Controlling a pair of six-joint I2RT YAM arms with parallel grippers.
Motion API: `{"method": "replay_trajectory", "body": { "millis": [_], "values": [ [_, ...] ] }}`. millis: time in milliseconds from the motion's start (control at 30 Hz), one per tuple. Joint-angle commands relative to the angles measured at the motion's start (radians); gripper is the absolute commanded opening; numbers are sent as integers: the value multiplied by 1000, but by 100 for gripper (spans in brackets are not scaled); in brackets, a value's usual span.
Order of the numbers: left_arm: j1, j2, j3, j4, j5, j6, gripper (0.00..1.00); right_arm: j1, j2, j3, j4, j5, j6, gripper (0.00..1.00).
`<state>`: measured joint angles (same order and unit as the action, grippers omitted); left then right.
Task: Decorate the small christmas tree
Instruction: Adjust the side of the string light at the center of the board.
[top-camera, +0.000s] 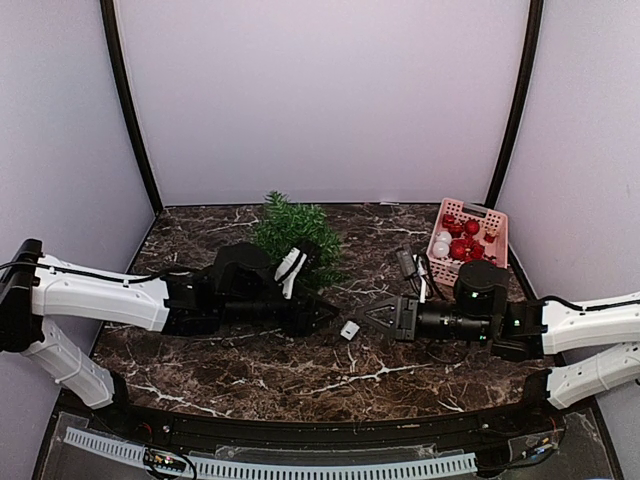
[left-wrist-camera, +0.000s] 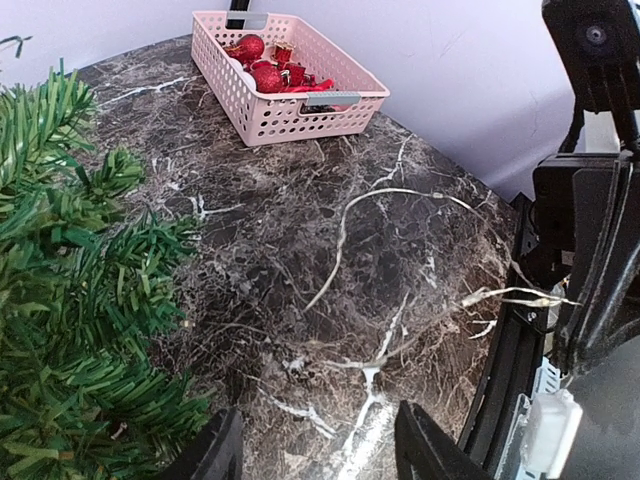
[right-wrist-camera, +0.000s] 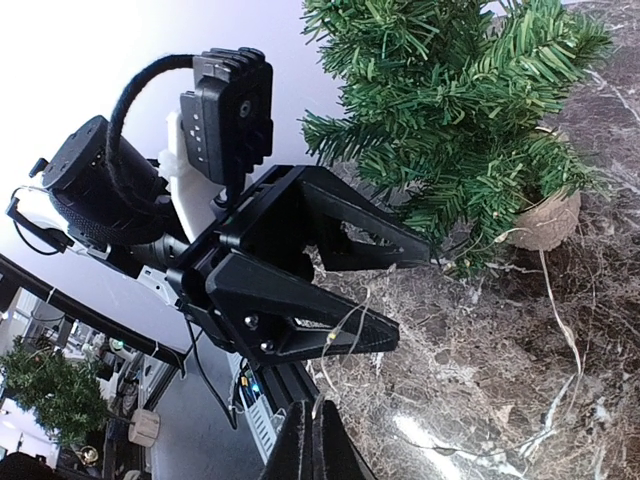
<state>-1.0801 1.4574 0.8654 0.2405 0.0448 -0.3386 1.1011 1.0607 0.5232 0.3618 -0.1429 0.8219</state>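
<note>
The small christmas tree (top-camera: 290, 235) stands at the back of the marble table, bushy green on a round tan base (right-wrist-camera: 545, 220). A thin wire light string (left-wrist-camera: 345, 225) trails over the table from the tree. My right gripper (right-wrist-camera: 313, 408) is shut on that wire near mid-table (top-camera: 366, 318). My left gripper (top-camera: 328, 314) faces it tip to tip, jaws apart, with only table showing between them in its own view (left-wrist-camera: 320, 445). In the right wrist view the wire crosses in front of the left gripper's lower finger (right-wrist-camera: 380, 335). A small white box (top-camera: 349, 330) sits between the two grippers.
A pink basket (top-camera: 490, 225) of red and white ornaments stands at the back right. The tree's branches (left-wrist-camera: 70, 300) reach close to the left gripper's left side. Purple walls close in the back and both sides.
</note>
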Motion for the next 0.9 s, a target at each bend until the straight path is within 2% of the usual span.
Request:
{"method": "replay_trajectory", "body": {
  "millis": [0, 233, 333, 533, 667, 800, 867],
  "values": [
    [-7, 20, 44, 51, -11, 38, 54, 9, -3, -6, 60, -16, 5, 0],
    [-9, 37, 54, 81, -27, 61, 55, 9, 2, -7, 60, -23, 8, 0],
    [-10, 52, 61, 88, -30, 70, 53, 9, 1, -5, 57, -22, 8, 0],
    [-12, 63, 67, 98, -34, 87, 36, 9, 6, -4, 54, -23, 8, 0],
    [-14, 67, 72, 94, -33, 94, 21, 9, 8, 0, 48, -18, 9, 0],
    [-19, 49, 51, 89, -34, 95, 5, 9, 7, 7, 4, 26, 13, 0],
    [-21, 30, 43, 75, -34, 90, 0, 9, 7, 14, -32, 65, 18, 0]
  ]
}}
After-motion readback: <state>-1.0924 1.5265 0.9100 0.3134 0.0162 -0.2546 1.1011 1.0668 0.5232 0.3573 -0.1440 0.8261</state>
